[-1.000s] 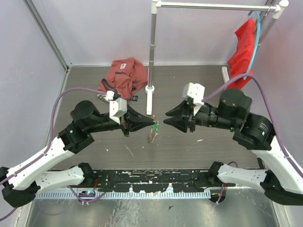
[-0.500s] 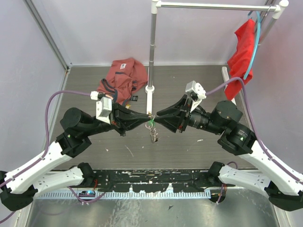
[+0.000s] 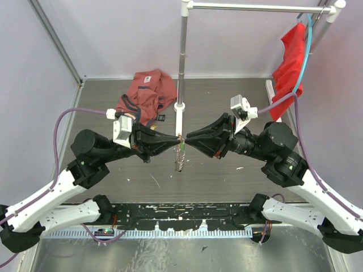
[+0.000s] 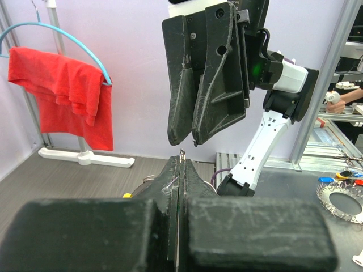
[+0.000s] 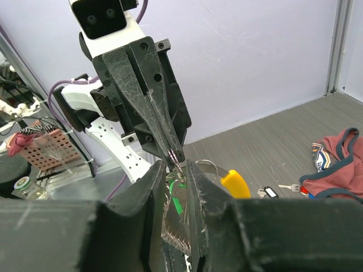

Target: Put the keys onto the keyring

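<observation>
- We see the keyring (image 3: 180,156) up in the air above the table (image 3: 216,162). It hangs at 6 o'clock from the spot where the two grippers meet.
- The left gripper (image 3: 177,139) comes in from 9 o'clock. Its fingers are pressed tight together. A bit of thin wire loop pokes out at the tip, so we think it pinches the keyring.
- The right gripper (image 3: 188,140) comes in from 3 o'clock, tip to tip with the left one. There is a thin gap between its fingers. The thin wire sits in that gap, and the silver keys (image 5: 173,233) and a green tag (image 5: 177,205) hang below. We cannot tell if it squeezes the wire or only sits around it.
- The yellow tag (image 5: 234,184) hangs just beside the bunch, at 3 o'clock from it in the right wrist view.
- We think the keyring is light but floppy. The bunch can swing and turn if one gripper lets go. The wire is hard, thin and slippery. The best place to hold it is the bare wire near the top, not the hanging bunch.
- Some loose keys (image 5: 273,191) lie on the table, well apart from the grippers. They look small, flat and slippery, so we would grab them by the tag end.
</observation>
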